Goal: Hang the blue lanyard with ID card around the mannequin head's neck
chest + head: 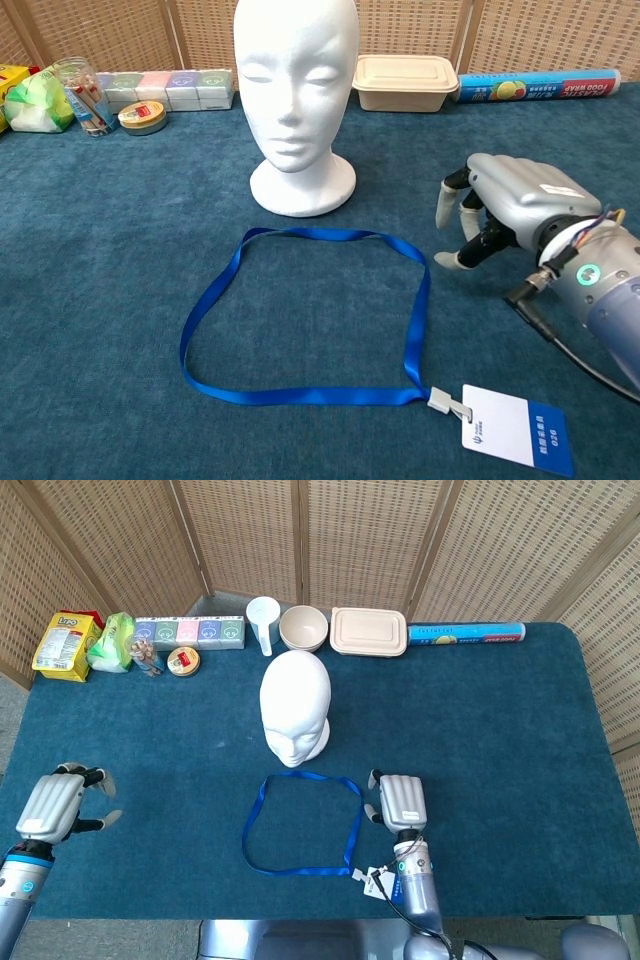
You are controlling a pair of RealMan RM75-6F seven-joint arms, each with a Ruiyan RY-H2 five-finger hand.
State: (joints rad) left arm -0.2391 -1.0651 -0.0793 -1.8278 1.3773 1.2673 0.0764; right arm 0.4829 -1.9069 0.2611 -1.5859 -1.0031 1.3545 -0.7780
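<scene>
Right hand [505, 205] hovers empty, fingers apart, just beside the blue lanyard [305, 315] near the table's front edge, so it's the reach-in step; next up looks like pinching the strap.

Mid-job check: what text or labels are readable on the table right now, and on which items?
"PLASTIC FOOD WRAP": blue wrap box, back right.
"Lipo": yellow packet, back left, only partly sharp.
ID card: a logo and small print, too small to read.
Row of small boxes and round tin: labels blurred.
</scene>
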